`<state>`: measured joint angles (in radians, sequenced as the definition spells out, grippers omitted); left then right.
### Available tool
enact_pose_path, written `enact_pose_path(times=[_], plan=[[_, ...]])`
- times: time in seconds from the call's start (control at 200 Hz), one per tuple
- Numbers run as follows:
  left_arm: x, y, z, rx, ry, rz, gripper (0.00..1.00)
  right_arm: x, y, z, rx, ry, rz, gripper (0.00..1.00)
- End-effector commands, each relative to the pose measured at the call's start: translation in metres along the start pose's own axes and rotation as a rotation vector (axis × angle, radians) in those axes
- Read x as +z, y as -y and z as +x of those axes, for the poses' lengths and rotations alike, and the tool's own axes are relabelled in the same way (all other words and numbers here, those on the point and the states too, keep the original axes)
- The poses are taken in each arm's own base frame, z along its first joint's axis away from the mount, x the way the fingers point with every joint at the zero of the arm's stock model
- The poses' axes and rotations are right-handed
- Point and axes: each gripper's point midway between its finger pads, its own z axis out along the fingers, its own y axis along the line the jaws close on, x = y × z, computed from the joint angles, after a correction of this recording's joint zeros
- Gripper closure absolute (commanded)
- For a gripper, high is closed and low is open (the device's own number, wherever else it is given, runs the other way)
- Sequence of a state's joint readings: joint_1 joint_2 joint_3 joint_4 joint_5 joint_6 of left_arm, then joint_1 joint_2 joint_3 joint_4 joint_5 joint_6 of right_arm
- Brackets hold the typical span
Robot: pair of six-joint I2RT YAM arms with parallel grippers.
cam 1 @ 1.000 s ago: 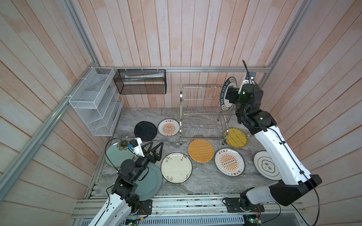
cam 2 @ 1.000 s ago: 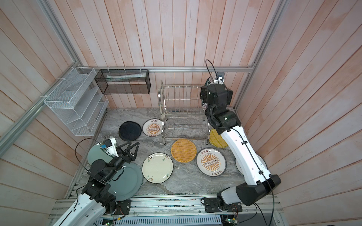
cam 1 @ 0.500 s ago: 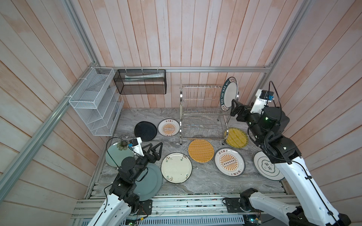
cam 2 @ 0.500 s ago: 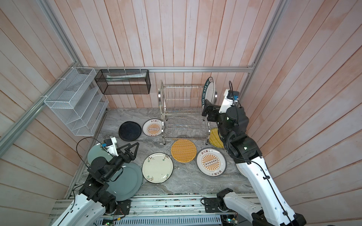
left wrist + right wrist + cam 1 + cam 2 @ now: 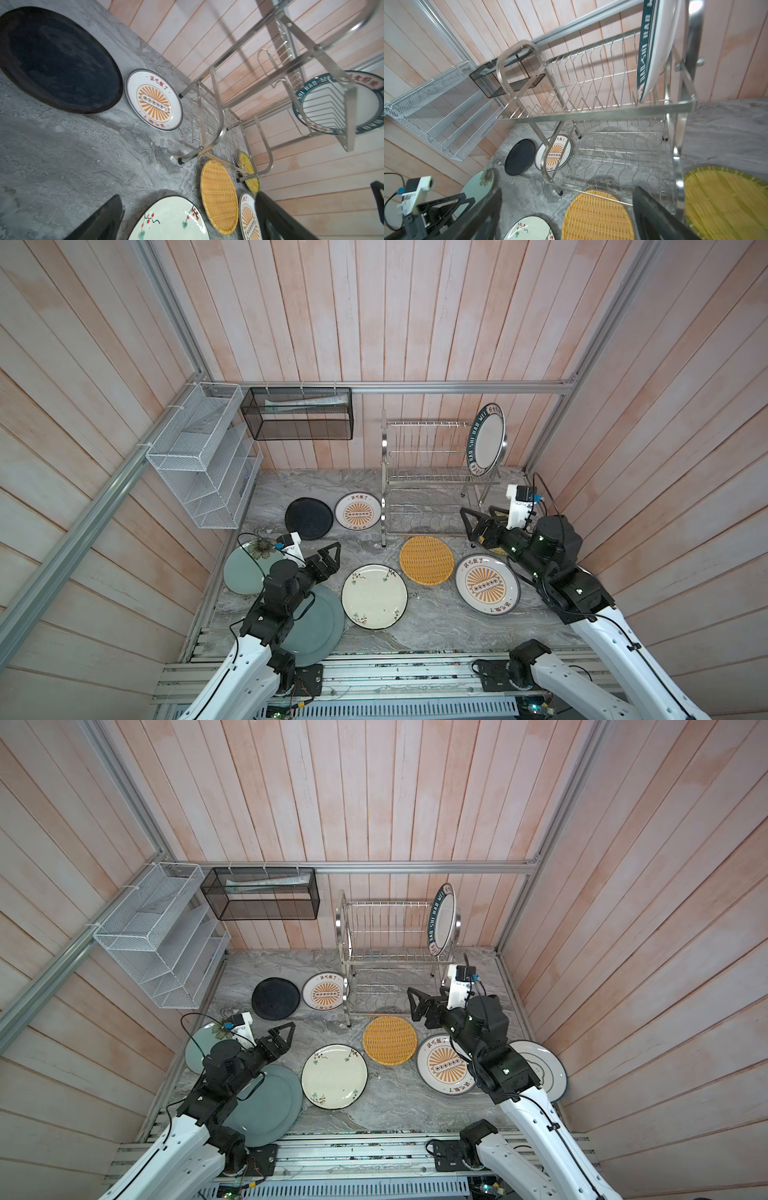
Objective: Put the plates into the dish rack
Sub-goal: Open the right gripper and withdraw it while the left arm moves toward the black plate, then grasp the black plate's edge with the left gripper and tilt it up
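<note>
Steel dish rack has one blue-ringed plate upright at its top tier's right end. Left gripper and right gripper: jaws spread wide, holding nothing.

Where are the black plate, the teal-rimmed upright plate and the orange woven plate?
black plate (image 5: 308, 518): in a top view, centre of its face.
teal-rimmed plate (image 5: 489, 438): in a top view, its white centre.
orange woven plate (image 5: 427, 560): in a top view, middle of the weave.

The grey marbled table carries the dish rack at its back, with plates lying flat before and beside it.
</note>
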<state>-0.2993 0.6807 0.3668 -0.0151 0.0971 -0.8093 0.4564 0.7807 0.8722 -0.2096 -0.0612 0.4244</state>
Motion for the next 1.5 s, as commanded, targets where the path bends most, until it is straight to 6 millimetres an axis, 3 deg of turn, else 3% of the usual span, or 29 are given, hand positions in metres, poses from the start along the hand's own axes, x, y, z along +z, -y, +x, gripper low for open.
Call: enact_pose_path(times=[0.0,0.11,0.445,0.785,1.14,1.305,1.49], plan=[[0.007,-0.003,-0.014,-0.046,-0.014,-0.023,0.0,0.004,-0.013,0.015,0.059,-0.008,-0.108,0.02],[0.02,-0.032,-0.021,-0.097,-0.033,-0.133,0.0,0.011,-0.009,0.037,0.082,-0.048,-0.124,0.02],[0.06,-0.084,-0.06,-0.096,0.008,-0.342,0.01,0.015,-0.004,0.073,0.132,-0.101,-0.165,0.02],[0.101,-0.148,-0.098,0.017,-0.022,-0.504,0.04,0.019,-0.002,0.094,0.16,-0.134,-0.197,0.02],[0.141,-0.204,-0.116,0.068,-0.122,-0.548,0.07,0.023,-0.005,0.102,0.164,-0.158,-0.226,0.02],[0.157,-0.199,-0.123,0.056,-0.14,-0.459,0.13,0.026,-0.007,0.107,0.17,-0.175,-0.241,0.02],[0.17,-0.209,-0.121,0.042,-0.208,-0.482,0.13,0.027,-0.008,0.111,0.179,-0.186,-0.253,0.02]])
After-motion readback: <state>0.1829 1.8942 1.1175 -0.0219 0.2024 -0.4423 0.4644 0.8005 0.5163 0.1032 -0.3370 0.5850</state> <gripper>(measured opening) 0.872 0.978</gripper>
